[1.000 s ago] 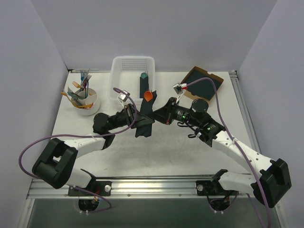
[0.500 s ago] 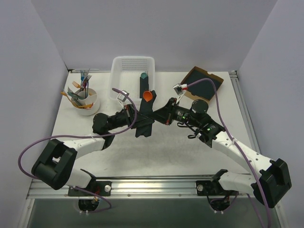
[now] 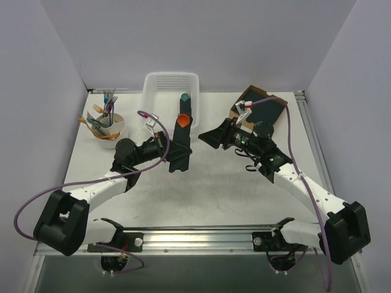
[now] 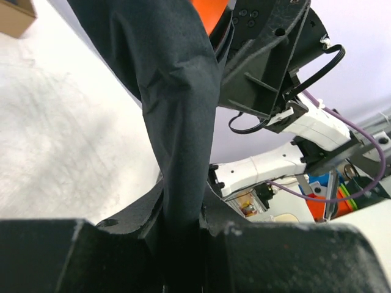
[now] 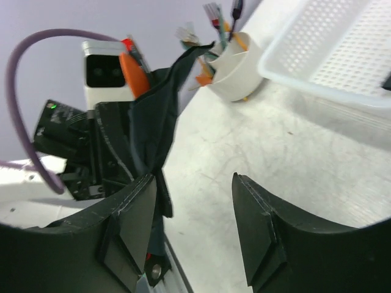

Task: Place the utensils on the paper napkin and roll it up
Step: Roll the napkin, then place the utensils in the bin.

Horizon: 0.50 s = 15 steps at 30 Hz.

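The paper napkin is rolled into a narrow dark bundle, and an orange utensil tip pokes out of its far end. My left gripper is shut on the bundle's middle and holds it just in front of the basket. In the left wrist view the roll runs up from between the jaws, with orange at the top. My right gripper stands open a short way right of the roll, touching nothing. In the right wrist view its jaws are wide apart, with the napkin to the left.
A white basket at the back holds a dark roll with a teal tip. A white cup of mixed cutlery stands at the back left. A cardboard box of dark sheets sits at the back right, behind the right arm.
My right gripper has opened, let go of the roll and drawn back to the right. My left gripper has carried the roll a little left and toward the basket.
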### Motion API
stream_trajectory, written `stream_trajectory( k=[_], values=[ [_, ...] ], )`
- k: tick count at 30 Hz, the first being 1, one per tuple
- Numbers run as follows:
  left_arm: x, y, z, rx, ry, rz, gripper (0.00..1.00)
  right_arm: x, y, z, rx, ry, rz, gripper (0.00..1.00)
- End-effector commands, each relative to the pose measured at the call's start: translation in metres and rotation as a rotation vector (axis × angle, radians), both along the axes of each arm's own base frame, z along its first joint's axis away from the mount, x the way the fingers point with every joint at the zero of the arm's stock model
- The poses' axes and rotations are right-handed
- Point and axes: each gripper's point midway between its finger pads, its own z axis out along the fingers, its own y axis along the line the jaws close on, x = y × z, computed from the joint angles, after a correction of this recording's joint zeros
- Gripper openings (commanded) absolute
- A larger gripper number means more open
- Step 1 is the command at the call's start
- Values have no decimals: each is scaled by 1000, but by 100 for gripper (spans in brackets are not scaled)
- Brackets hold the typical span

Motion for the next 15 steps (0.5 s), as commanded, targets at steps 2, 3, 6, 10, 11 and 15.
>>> stream_trajectory(
  k=[2,3,6,10,11,15],
  values=[
    [27,12,14,31,-32,76,2,42,-11,-11,-87,6,-145,52],
    [32,14,12,53,-42,92,2,51,-12,-40,-174,92,-165,52],
    [48,20,9,115,-29,138,2,79,-15,-66,-273,153,-250,53],
    [73,29,4,178,19,183,2,113,-16,-96,-373,219,-336,61],
    [79,30,2,180,26,189,2,122,-14,-93,-375,216,-351,62],
    [99,33,3,188,33,222,2,154,-11,-131,-466,275,-391,64]
  ],
)
